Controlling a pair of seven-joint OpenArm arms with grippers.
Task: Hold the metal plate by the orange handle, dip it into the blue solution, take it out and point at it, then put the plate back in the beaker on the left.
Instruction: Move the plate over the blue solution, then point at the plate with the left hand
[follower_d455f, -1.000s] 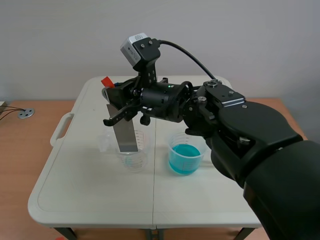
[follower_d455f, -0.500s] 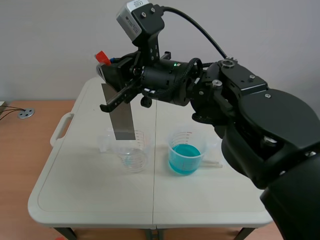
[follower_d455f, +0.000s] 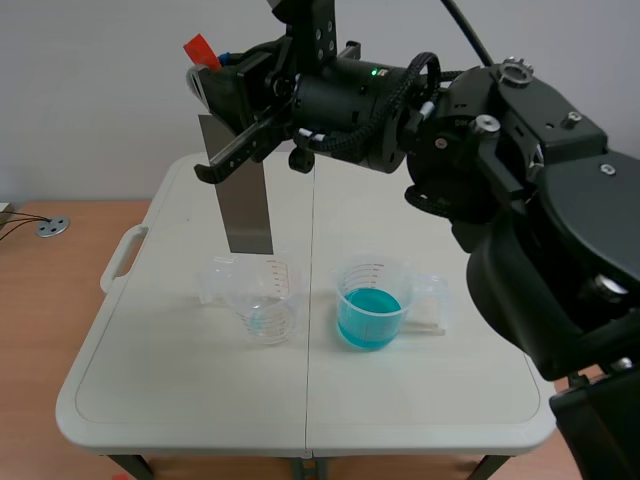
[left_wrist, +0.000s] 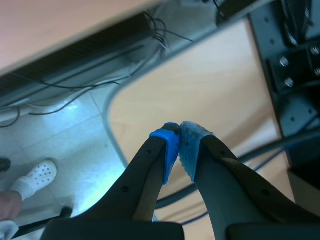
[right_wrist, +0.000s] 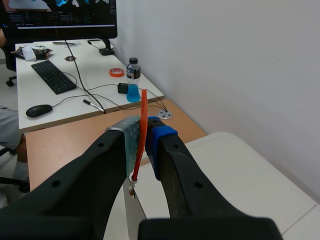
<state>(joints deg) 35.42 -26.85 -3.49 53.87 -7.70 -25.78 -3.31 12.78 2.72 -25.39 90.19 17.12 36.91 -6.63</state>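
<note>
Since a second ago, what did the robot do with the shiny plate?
The right gripper lifted the metal plate upward. Its lower end was inside the left beaker, and now it hangs just above the rim. The gripper stayed shut on the orange handle. The left beaker and the beaker of blue solution did not move.

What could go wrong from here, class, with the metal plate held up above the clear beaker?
1. The right gripper pinches only the thin orange handle, so the long plate might swing or slip out while it is carried.
2. If the plate comes down off-centre, its lower edge could strike the rim of the blue beaker and tip or spill it.
</note>
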